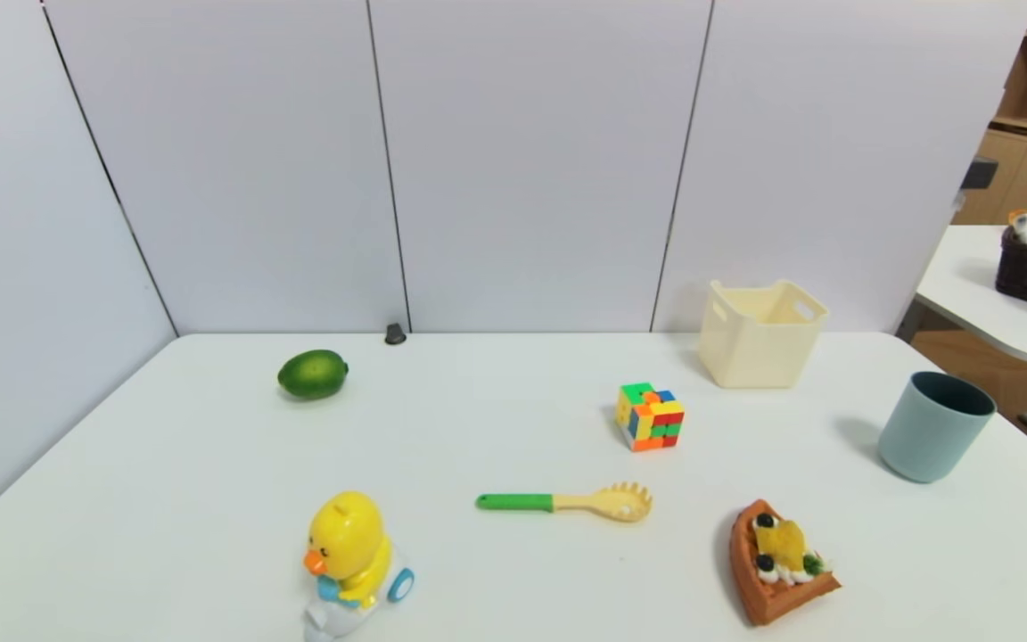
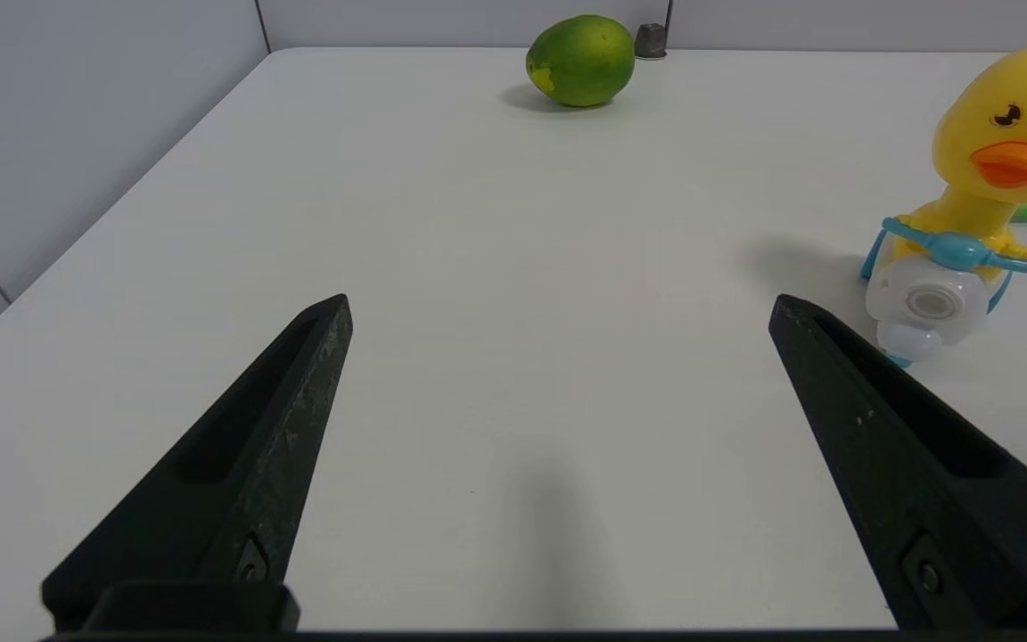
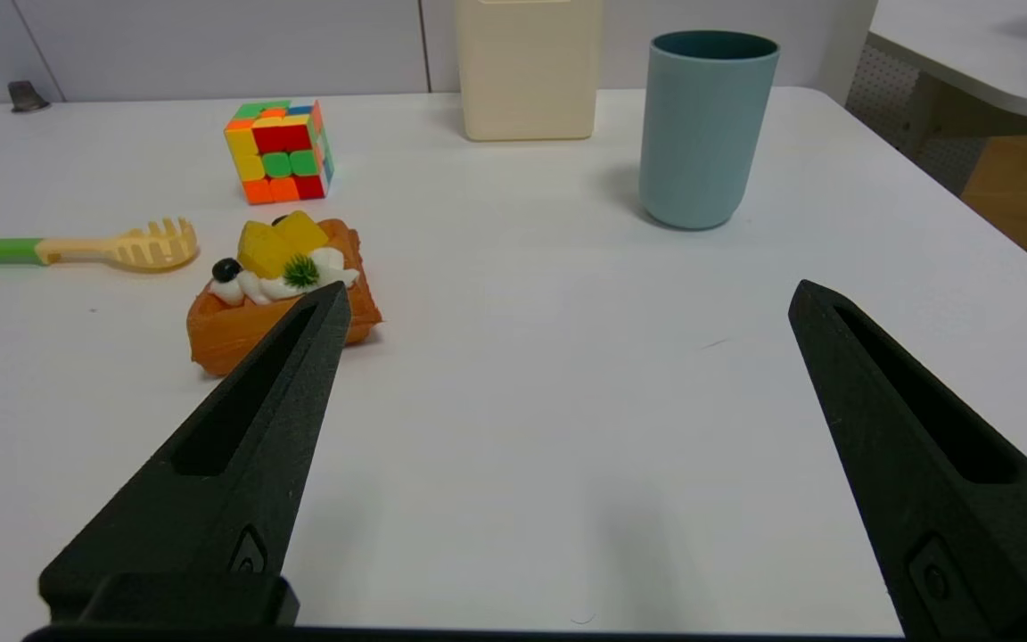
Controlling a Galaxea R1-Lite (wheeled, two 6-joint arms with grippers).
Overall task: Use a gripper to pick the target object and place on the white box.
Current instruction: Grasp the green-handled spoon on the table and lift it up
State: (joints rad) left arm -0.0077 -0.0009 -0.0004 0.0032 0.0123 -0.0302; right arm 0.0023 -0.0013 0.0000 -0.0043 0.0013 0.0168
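The pasta spoon [image 1: 567,503] lies flat near the table's front middle, green handle pointing left and pale yellow toothed head to the right; it also shows in the right wrist view [image 3: 77,250]. The white box [image 1: 760,333] stands upright at the back right, and its lower wall [image 3: 529,71] appears in the right wrist view. Neither arm shows in the head view. My left gripper [image 2: 561,308] hangs open over bare table at the front left. My right gripper [image 3: 567,299] is open above bare table at the front right, well apart from the spoon.
A green lime [image 1: 313,374] sits at the back left, a yellow duck toy [image 1: 349,557] at the front left, a colourful cube [image 1: 650,416] mid-table, a toy waffle slice [image 1: 778,560] front right and a grey-blue cup [image 1: 935,426] near the right edge.
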